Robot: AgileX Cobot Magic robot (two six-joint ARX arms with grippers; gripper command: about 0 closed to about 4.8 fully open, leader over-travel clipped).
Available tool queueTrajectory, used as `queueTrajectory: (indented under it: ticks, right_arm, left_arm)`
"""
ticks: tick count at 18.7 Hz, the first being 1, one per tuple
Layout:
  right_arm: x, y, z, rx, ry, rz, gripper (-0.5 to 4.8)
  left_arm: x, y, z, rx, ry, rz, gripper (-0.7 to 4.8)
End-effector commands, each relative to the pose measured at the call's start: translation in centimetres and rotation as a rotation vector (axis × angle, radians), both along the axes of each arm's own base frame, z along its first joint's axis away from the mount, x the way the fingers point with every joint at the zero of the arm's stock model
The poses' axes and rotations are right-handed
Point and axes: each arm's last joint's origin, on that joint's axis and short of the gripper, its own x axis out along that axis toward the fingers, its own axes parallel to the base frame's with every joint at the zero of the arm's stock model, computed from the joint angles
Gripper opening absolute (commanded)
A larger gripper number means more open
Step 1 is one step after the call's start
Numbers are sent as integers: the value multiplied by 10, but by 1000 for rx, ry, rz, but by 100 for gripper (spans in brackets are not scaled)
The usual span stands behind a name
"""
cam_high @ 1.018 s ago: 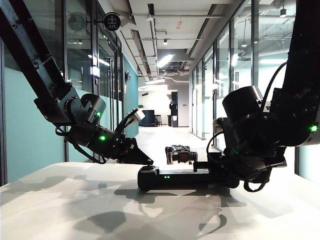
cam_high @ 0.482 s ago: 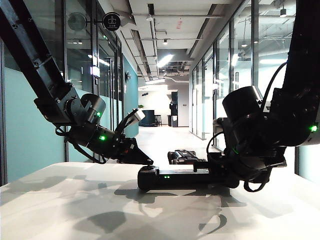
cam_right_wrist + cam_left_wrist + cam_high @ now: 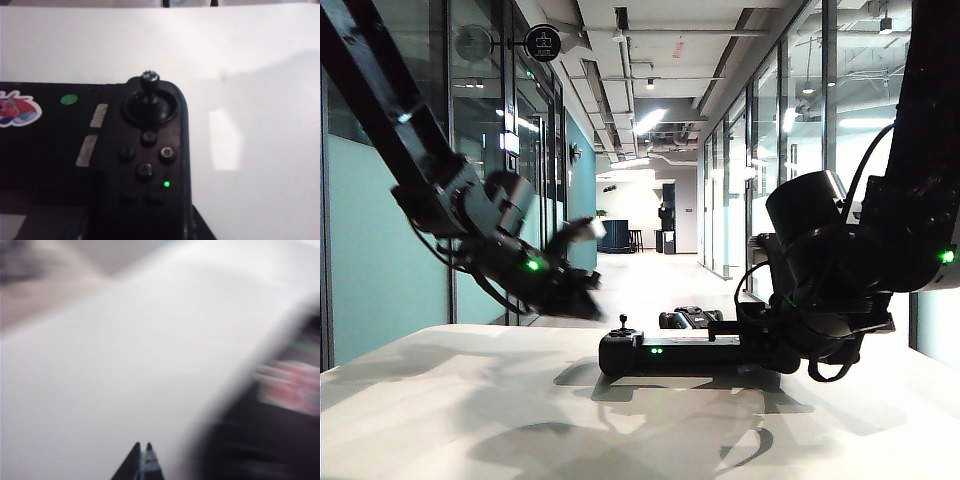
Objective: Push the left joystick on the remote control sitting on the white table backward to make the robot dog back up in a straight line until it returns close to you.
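Your left pincer (image 3: pixel 582 300), tips together and empty, hovers beside one remote control (image 3: pixel 670 352); your right pincer, partly open, grips it. One robot dog (image 3: pixel 688 318) stands beyond.

glass-walled corridor (image 3: pixel 650 200), ceiling lights (image 3: pixel 650 118)

You're looking at two arms, each carrying one gripper: left gripper (image 3: pixel 142 447) hanging above the white table (image 3: pixel 440 400) left of the controller, right gripper (image 3: pixel 748 340) sitting at its right end. You're seeing one remote control (image 3: pixel 670 352), one joystick (image 3: pixel 150 80) showing, four round buttons, two stickers (image 3: pixel 17 111), one robot dog (image 3: pixel 690 318).
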Motion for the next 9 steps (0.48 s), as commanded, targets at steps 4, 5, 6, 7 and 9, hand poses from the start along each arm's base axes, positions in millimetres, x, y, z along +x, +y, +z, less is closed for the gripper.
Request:
queueTrajectory:
  ticks: [4, 5, 6, 7, 9]
  right_arm:
    - [2, 1, 5, 15, -32, -9, 201]
    - [2, 1, 5, 15, -32, -9, 204]
    - [2, 1, 4, 17, -31, -5, 256]
    - [2, 1, 4, 16, -31, -5, 294]
    - [2, 1, 4, 15, -28, -5, 306]
  left_arm:
    - [3, 7, 43, 48, -100, 235, -6]
    - [2, 7, 51, 41, -114, 236, -6]
    - [0, 7, 64, 26, -129, 241, -6]
    - [-2, 8, 73, 12, -130, 249, -6]
    - [-5, 9, 87, 10, -139, 261, -6]
